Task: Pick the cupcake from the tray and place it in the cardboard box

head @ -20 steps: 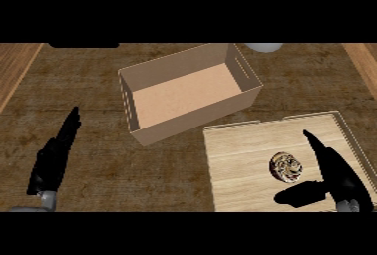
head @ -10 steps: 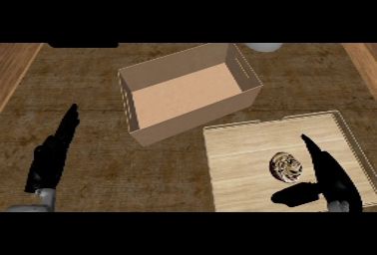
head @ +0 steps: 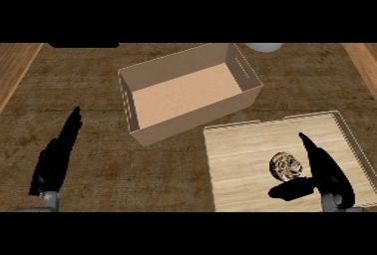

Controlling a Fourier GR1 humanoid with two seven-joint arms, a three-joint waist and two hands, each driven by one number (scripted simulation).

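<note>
On the tray (head: 243, 149), your cupcake (head: 287, 166) sat just left of the right hand (head: 324, 172), which held nothing, fingers straight, thumb reaching below the cake. That hand was far nearer than the resting, open left hand (head: 55, 159). The cardboard box (head: 140, 107) lay up-left of the tray, nothing inside.

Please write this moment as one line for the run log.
cupcake on tray | right hand open beside it | left hand resting | cardboard box empty

Single head view, steeply down on the counter (head: 95, 149).
Forearms enter at six o'clock; counter's far edge lies at twelve.
</note>
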